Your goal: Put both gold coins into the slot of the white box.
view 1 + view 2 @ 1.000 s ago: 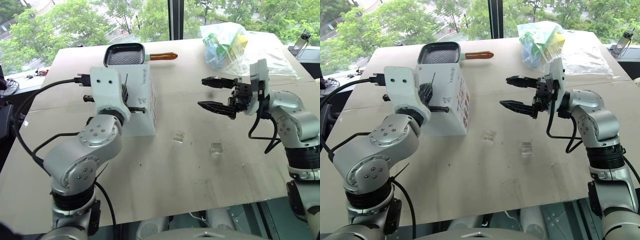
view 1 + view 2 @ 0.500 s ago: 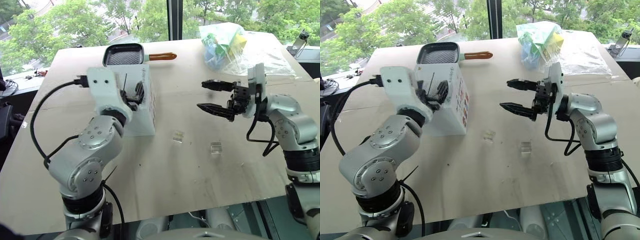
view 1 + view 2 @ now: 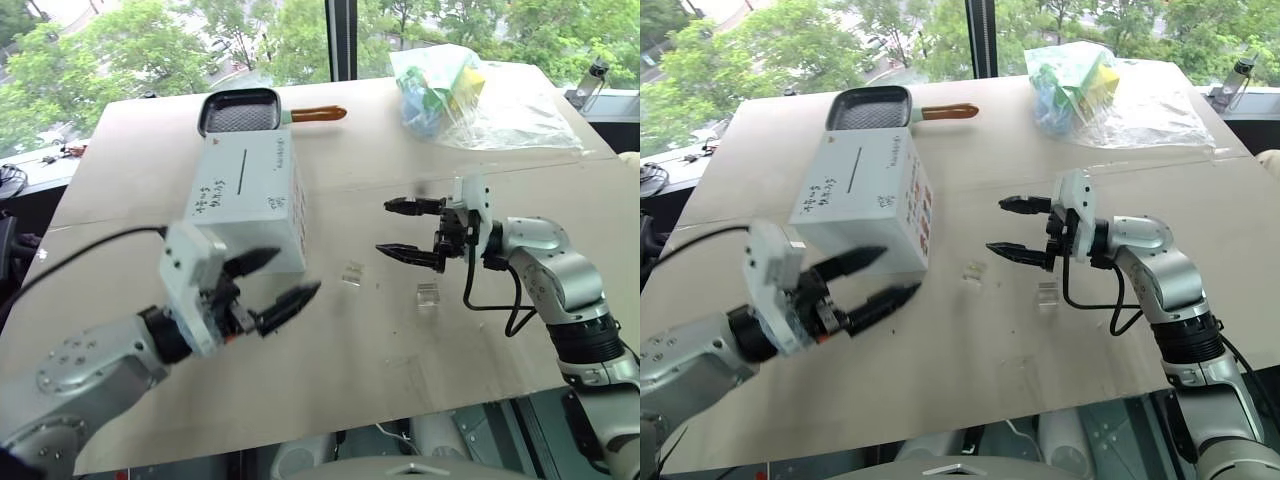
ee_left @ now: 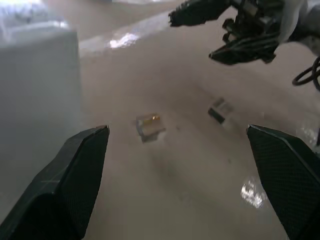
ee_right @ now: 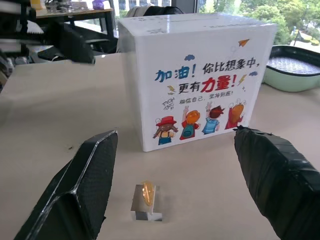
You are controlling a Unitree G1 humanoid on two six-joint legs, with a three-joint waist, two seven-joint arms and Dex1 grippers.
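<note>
Standing over everything is the big tan table [image 3: 330, 370], pale board running back to the windows. On its far left part sits the white box [image 3: 250, 205], upright, black handwriting on its top face and the slot [image 3: 242, 167] a thin black line running along that top. Cartoon figures and coloured characters cover the side that faces the right arm. Just behind the box lies a dark square pan [image 3: 240, 110] with an orange handle, and well off to the far right a crumpled clear plastic bag [image 3: 455, 90] with coloured things inside.

Nearer the front, the left gripper [image 3: 272, 280] hangs low beside the box's near corner, not touching it, its two black fingers spread wide and holding nothing. The right gripper [image 3: 402, 229] hovers over the middle of the table, pointing across toward the box, fingers likewise parted and empty.

Between the two grippers, on the bare table, stand two small clear plastic blocks apart from each other: one block [image 3: 352, 273] nearer the box, the other block [image 3: 428, 296] just under the right gripper. In the right wrist view a gold coin [image 5: 147, 193] stands on edge in the nearer block; in the left wrist view a gold glint [image 4: 155, 118] shows on one block. The second coin I cannot make out.
</note>
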